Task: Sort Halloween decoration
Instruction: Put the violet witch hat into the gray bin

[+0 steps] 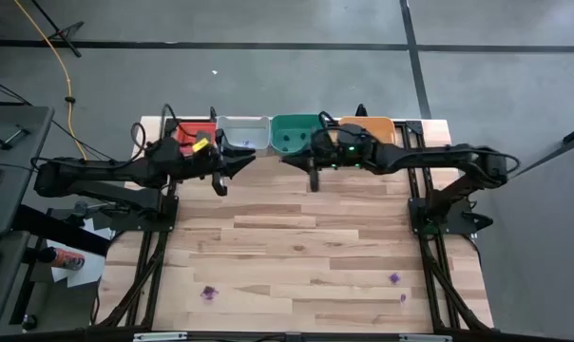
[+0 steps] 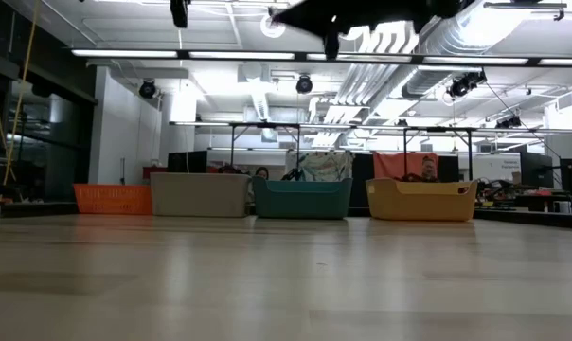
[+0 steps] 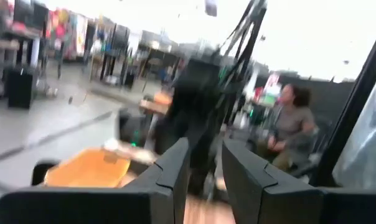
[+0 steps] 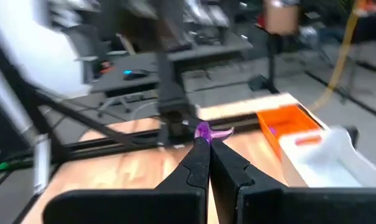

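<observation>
- Purple is the colour of the tiny plastic trinket (image 4: 203, 130) pinched at the tips of the right pincer (image 4: 205, 144). The two dark fingers of that pincer are pressed tight together on it.
- The right pincer (image 1: 289, 158) hangs in the air over the far part of the pale wooden surface (image 1: 296, 247), near the green plastic tray (image 1: 296, 134).
- The left pincer (image 1: 247, 160) also hangs in the air, by the grey-white plastic tray (image 1: 243, 131). Its two dark fingers (image 3: 175, 165) stand a little apart, with nothing seen between them.
- The two pincers point at each other and are close, but they do not touch.
- Four plastic trays sit in a row at the far edge of the surface: the red tray (image 1: 194, 132), the grey-white one, the green one and the orange-yellow tray (image 1: 371, 128).
- More small purple trinkets lie on the near part of the surface, well apart from the trays: one (image 1: 208, 293) on the left side, one (image 1: 394, 278) on the right side and one (image 1: 403, 297) just beside that.
- A person (image 3: 292, 121) sits in the room beyond the surface.
</observation>
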Controlling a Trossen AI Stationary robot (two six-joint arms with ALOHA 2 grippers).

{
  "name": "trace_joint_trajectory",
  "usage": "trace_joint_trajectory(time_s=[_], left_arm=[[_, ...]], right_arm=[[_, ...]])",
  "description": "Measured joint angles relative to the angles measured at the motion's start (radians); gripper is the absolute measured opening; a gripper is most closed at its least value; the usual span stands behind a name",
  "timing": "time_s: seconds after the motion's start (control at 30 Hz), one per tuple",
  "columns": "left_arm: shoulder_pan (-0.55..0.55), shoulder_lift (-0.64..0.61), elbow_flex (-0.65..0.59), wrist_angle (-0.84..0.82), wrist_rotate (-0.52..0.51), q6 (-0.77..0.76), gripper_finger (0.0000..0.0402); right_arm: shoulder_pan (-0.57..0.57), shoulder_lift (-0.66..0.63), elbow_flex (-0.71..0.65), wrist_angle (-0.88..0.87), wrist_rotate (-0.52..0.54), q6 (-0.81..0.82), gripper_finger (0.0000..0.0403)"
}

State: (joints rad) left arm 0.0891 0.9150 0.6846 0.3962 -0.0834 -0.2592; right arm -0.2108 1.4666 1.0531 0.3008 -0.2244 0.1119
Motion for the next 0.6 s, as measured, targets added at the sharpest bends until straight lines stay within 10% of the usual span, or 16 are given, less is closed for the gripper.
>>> trace_joint_trajectory(time_s=[0.6], left_arm=[[0.043,-0.003,0.025,0.078,-0.004,0.0,0.0083]], right_arm=[[-0.172,0.727,0.646,-0.295,0.189,0.387,0.0]])
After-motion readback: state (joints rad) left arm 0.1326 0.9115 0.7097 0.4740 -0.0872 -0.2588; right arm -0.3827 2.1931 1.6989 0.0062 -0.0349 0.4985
